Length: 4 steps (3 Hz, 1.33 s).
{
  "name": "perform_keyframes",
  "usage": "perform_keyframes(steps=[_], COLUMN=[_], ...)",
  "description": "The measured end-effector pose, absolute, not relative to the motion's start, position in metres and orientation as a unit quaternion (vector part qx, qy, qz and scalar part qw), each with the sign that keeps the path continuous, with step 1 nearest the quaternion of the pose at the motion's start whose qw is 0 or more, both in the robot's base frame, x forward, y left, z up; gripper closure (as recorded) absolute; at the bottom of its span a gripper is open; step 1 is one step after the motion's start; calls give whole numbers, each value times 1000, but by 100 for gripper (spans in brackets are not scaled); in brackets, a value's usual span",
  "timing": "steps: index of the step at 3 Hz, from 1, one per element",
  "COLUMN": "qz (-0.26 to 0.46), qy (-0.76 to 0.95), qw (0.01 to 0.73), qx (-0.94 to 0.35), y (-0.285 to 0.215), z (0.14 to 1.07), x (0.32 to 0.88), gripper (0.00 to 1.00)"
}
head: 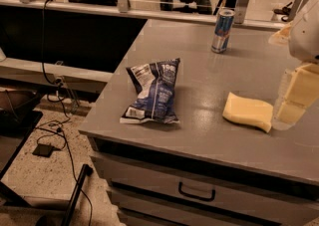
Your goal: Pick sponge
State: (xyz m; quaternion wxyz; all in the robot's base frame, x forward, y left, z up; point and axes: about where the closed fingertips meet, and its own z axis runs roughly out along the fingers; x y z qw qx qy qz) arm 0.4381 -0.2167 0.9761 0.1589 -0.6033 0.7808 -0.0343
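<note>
The sponge point(248, 112) is a pale yellow flat foam slab. It lies on the grey counter point(199, 138) at the right, near the front. My gripper point(294, 101) comes in from the right edge of the view, with pale yellow blocky parts under a white arm. It hangs just to the right of the sponge, close to its right end, and well above the counter. The sponge rests flat on the counter.
A blue snack bag point(153, 92) lies to the left of the sponge. A slim drink can point(222, 31) stands upright at the back. The counter has a drawer with a dark handle point(197, 191) below. Cables point(55, 130) run across the floor at the left.
</note>
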Motion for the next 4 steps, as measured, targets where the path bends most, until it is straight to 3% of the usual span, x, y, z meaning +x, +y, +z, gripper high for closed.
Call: perform_keyframes(steps=[2,4], qz=[-6,38], qy=[790,821], qw=[145,100], qx=[-596,-560], y=[-220,-234], z=[947,828], x=[461,493], gripper=[0,0])
